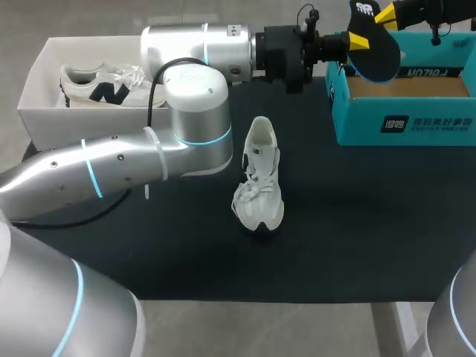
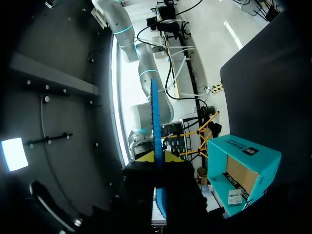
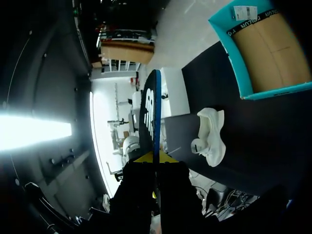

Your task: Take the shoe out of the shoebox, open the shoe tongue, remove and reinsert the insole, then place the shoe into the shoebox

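A dark insole point(image 1: 374, 50) with a blue edge is held in the air over the near-left corner of the teal shoebox point(image 1: 405, 125). My left gripper point(image 1: 352, 42) is shut on its side edge near the middle. My right gripper point(image 1: 388, 13) is shut on its upper end. In the left wrist view the insole point(image 2: 156, 122) stands edge-on out of the gripper point(image 2: 158, 160), with the shoebox point(image 2: 243, 152) beside it. In the right wrist view the insole point(image 3: 152, 109) rises from the gripper point(image 3: 155, 160). The white shoe point(image 1: 259, 178) stands upright on the black mat, also in the right wrist view point(image 3: 212, 136), near the shoebox point(image 3: 229, 53).
A white box point(image 1: 33, 89) at the back left holds a second white shoe point(image 1: 104, 83) with a dark logo. My left arm point(image 1: 186, 126) stretches across the back of the table toward the shoebox. The black mat point(image 1: 357, 223) lies bare around the shoe.
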Robot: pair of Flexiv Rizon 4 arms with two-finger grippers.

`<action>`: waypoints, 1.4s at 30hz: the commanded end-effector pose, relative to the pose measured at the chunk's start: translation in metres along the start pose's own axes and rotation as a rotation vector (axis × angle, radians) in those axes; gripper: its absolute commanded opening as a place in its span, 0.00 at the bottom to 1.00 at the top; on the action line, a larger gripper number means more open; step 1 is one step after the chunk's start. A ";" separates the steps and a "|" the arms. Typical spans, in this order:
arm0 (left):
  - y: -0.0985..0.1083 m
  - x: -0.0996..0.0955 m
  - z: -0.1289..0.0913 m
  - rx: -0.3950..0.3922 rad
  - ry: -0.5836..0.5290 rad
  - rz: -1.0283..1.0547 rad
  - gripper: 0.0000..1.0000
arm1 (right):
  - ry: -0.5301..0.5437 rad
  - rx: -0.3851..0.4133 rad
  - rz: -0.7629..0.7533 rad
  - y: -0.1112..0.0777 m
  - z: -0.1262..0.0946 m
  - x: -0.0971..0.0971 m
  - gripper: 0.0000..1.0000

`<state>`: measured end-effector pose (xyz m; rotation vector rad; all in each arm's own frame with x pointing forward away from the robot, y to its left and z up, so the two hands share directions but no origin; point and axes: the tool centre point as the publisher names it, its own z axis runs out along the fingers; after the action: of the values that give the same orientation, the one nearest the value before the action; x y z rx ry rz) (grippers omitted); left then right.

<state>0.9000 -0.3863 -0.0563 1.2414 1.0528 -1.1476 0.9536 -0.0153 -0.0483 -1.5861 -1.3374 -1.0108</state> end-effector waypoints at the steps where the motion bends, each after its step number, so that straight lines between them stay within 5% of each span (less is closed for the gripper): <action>1: 0.000 0.002 0.003 -0.004 -0.001 0.001 0.00 | 0.045 -0.039 -0.009 -0.006 0.003 -0.002 0.24; 3: 0.001 0.003 0.003 -0.003 0.000 -0.001 0.00 | 0.052 -0.041 -0.013 -0.006 0.003 -0.002 1.00; 16: 0.006 0.004 -0.023 -0.031 0.037 0.013 0.00 | 0.174 -0.101 -0.056 -0.026 -0.010 -0.003 1.00; 27: 0.016 -0.004 -0.061 -0.069 0.045 -0.028 0.00 | 0.253 -0.104 -0.242 -0.046 -0.017 -0.001 1.00; 42: 0.007 -0.011 -0.095 -0.025 0.060 -0.104 0.00 | 0.234 -0.087 -0.247 -0.080 -0.036 -0.033 1.00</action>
<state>0.9120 -0.2993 -0.0507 1.2135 1.1764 -1.1828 0.8766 -0.0478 -0.0585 -1.3282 -1.3659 -1.3695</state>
